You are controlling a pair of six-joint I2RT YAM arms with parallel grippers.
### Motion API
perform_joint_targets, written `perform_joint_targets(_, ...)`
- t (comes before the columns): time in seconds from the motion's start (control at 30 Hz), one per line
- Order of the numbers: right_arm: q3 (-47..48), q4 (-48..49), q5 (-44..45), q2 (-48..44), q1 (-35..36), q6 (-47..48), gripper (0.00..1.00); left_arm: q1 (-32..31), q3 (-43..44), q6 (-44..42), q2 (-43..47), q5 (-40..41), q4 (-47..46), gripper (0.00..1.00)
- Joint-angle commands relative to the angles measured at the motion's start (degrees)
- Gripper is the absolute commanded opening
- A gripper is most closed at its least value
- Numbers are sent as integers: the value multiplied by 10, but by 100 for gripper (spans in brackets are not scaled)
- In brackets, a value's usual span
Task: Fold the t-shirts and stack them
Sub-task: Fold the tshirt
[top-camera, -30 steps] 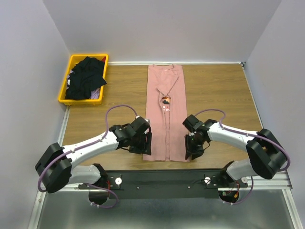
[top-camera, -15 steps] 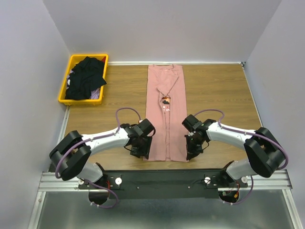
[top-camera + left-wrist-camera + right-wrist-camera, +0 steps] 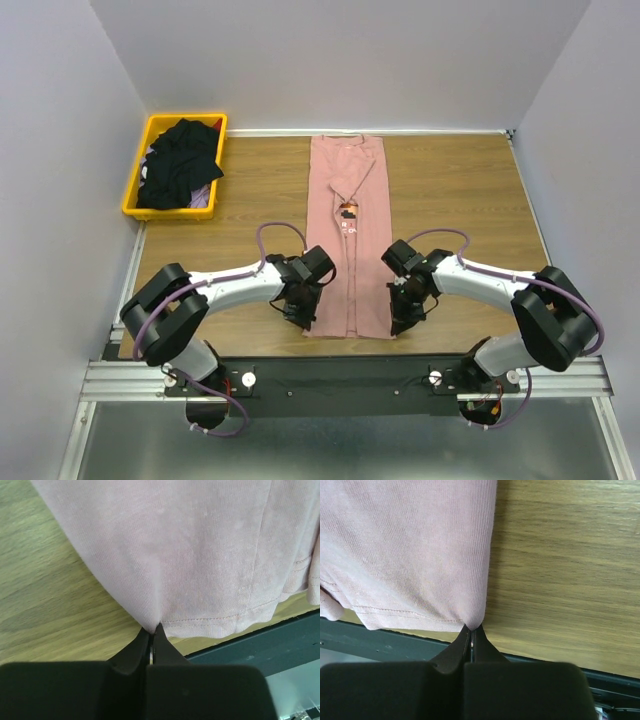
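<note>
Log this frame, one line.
left claw: shut on pink t-shirt near-left corner | right claw: shut on near-right corner | black t-shirts: in yellow bin

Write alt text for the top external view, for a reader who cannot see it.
A pink tee, folded into a long strip, lies down the middle of a wooden table, with the left pincer and right pincer at its two near corners. A yellow bin of black tees sits at the far left corner.
</note>
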State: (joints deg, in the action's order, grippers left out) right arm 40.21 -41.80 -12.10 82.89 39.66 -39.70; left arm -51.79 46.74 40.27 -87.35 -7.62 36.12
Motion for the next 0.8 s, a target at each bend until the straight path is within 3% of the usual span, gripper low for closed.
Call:
perform_joint_targets(0.0, 7, -2, -22, -4, 5, 14, 1, -22, -1, 10, 19, -1, 30, 0)
perform_joint_targets(0.17, 1, -38, -51, -48, 7, 15, 1, -67, -18, 51, 81, -29, 48, 0)
perform_joint_targets(0.27, 31, -55, -8, -64, 7, 15, 1, -53, -17, 46, 122, -34, 29, 0)
perform_joint_targets(0.5, 173, -70, 105, 7, -46, 77, 1, 105, 68, -48, 87, -14, -39, 0)
perform_joint_targets(0.77, 369, -56, 175, 139, -131, 170, 1, 201, 206, -131, -19, 8, -122, 0)
